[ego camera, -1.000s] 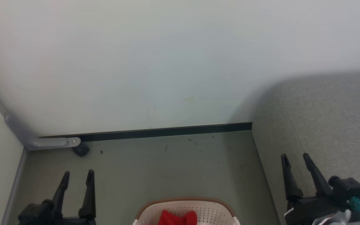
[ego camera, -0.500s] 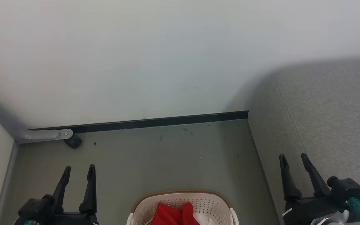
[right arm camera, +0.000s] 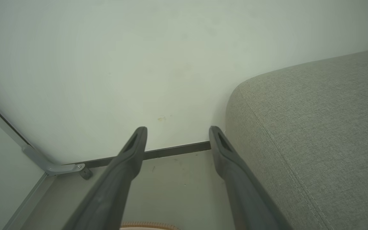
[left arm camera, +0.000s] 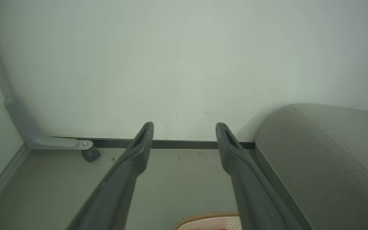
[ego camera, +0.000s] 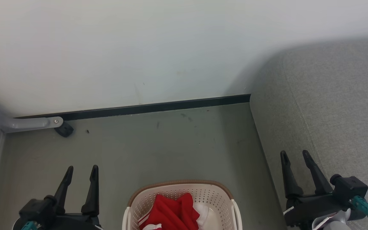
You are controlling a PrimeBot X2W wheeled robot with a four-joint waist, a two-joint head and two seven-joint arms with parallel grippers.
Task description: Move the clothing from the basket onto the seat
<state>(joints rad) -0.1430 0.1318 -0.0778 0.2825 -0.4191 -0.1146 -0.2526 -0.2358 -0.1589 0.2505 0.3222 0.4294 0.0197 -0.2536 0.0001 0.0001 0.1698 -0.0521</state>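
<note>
The cream basket (ego camera: 217, 199) with its brown rim stands on the floor at the bottom middle of the head view, cut off by the frame edge. Red clothing (ego camera: 171, 212) with white trim lies bunched inside it. The grey seat (ego camera: 331, 105) rises at the right, its stitched seam running down it. My left gripper (ego camera: 81, 171) is open at the lower left, left of the basket. Over the seat's edge my right gripper (ego camera: 295, 155) is open, holding nothing. The left wrist view shows the basket rim (left arm camera: 203, 217) and the seat (left arm camera: 324, 153).
A pale wall (ego camera: 139, 48) with a dark skirting strip (ego camera: 139, 108) closes the far side. A grey metal bracket (ego camera: 27, 123) with a small black caster (ego camera: 64, 130) sits at the far left corner. Bare grey-green floor (ego camera: 171, 143) lies between basket and wall.
The head camera has tilted down: wall, skirting and bracket slid up the picture and more of the basket and red clothing came into view. Both grippers stay open.
</note>
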